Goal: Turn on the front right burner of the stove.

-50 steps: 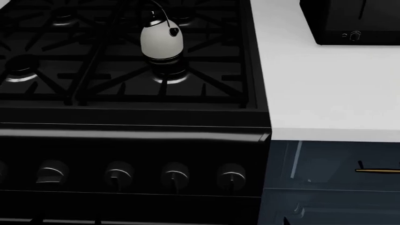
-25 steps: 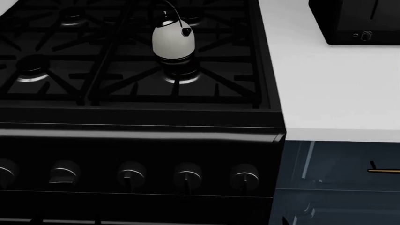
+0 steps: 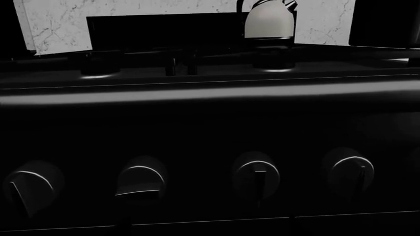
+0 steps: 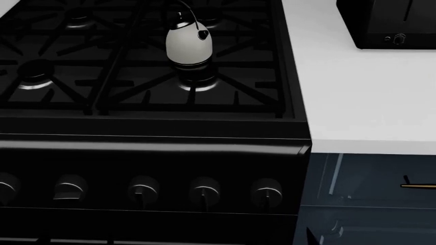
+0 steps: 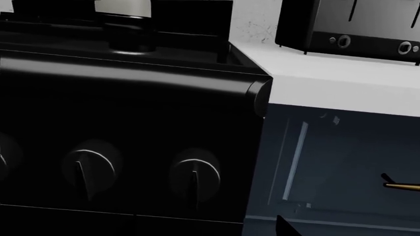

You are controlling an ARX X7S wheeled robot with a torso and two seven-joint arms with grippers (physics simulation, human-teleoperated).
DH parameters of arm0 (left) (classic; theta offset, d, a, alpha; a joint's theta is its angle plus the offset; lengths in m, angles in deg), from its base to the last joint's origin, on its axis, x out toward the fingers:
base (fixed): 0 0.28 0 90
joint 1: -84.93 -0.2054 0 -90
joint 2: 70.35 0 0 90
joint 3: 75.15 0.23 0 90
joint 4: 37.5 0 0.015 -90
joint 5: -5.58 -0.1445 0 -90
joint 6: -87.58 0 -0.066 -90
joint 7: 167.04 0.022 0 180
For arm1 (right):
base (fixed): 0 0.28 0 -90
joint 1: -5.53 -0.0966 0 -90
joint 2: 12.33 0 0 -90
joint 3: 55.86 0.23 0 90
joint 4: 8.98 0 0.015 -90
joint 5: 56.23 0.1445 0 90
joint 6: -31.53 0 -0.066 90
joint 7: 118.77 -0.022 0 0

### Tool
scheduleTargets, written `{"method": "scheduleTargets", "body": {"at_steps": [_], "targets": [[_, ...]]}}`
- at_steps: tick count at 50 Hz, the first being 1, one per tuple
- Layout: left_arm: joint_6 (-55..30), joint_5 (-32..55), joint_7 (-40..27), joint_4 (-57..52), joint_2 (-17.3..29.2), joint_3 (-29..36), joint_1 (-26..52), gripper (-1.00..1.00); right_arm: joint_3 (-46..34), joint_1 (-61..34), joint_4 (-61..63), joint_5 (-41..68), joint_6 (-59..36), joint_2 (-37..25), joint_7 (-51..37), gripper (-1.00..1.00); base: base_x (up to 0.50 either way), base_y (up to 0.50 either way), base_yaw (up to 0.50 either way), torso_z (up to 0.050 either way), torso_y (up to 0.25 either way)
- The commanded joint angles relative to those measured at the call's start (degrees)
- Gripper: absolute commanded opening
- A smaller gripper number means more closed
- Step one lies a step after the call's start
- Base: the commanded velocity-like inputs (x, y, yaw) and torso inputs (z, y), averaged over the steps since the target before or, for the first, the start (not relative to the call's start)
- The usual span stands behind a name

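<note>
The stove (image 4: 150, 153) is a glossy black gas range with cast-iron grates. The front right burner (image 4: 195, 77), a black cap on a silver ring, lies under the grate bars; it also shows in the left wrist view (image 3: 274, 61) and the right wrist view (image 5: 131, 42). A row of round knobs runs along the stove's front, the rightmost knob (image 4: 267, 192) below the burner's side. It also shows in the right wrist view (image 5: 195, 174). Only a dark fingertip (image 5: 284, 227) of my right gripper shows, right of that knob. My left gripper's dark fingertips show at the bottom left edge.
A white kettle (image 4: 189, 45) stands on the grate over the front right burner. A white counter (image 4: 361, 92) lies right of the stove with a black boxy appliance (image 4: 388, 23) at the back. Below is a blue cabinet with a gold handle (image 4: 419, 186). The second knob from the left (image 4: 70, 188) is turned sideways.
The head view shifted between the two earlier frames, so the stove and counter slid right and slightly down. Since half a second ago my right gripper's fingertip has moved up slightly.
</note>
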Motion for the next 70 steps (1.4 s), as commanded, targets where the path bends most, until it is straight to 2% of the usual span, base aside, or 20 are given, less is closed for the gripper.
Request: {"method": "scheduleTargets", "body": {"at_steps": [1,8,30,52,58,61,65,67,70], "targets": [[0.2,0.0,-0.6,0.0,0.5,0.7,0.0,1.00,-0.1,-5.0,-3.8,1.0,-2.8,0.3,-0.5,1.00,0.00,0.00,0.00,0.000,0.000],[0.3,0.3,-0.9,0.2,0.7,1.0,0.2,1.00,-0.5,-6.2,-3.8,3.5,-7.7,0.3,1.0,1.00,0.00,0.00,0.00,0.000,0.000],[0.7,1.3,-1.5,0.0,1.5,1.7,0.1,1.00,-1.6,-7.5,-6.6,3.9,-5.6,0.3,-0.4,1.00,0.00,0.00,0.00,0.000,0.000],[0.5,-0.1,-3.1,0.4,2.1,3.3,0.4,1.00,-2.4,-21.6,-39.4,4.2,13.6,4.7,-0.8,1.00,0.00,0.00,0.00,0.000,0.000],[0.7,-0.1,-3.3,0.9,2.3,3.5,0.6,1.00,-3.5,-28.5,-56.1,5.6,22.5,6.7,0.7,1.00,0.00,0.00,0.00,0.000,0.000],[0.5,0.0,-3.4,0.6,2.4,3.6,0.6,1.00,-11.6,-33.0,-66.2,13.2,28.2,7.0,0.1,1.00,0.00,0.00,0.00,0.000,0.000],[0.6,0.1,-3.4,0.6,2.5,3.8,0.6,1.00,-20.3,-35.3,-70.5,22.2,30.7,7.0,-0.7,1.00,0.00,0.00,0.00,0.000,0.000],[0.7,0.3,-3.4,0.7,2.6,3.8,0.6,1.00,-23.0,-35.8,-70.8,24.3,30.6,7.0,-1.2,1.00,0.00,0.00,0.00,0.000,0.000],[0.8,0.6,-3.4,0.6,2.7,3.8,0.6,1.00,-22.8,-36.1,-70.9,24.0,30.3,6.9,-1.7,1.00,0.00,0.00,0.00,0.000,0.000]]}}
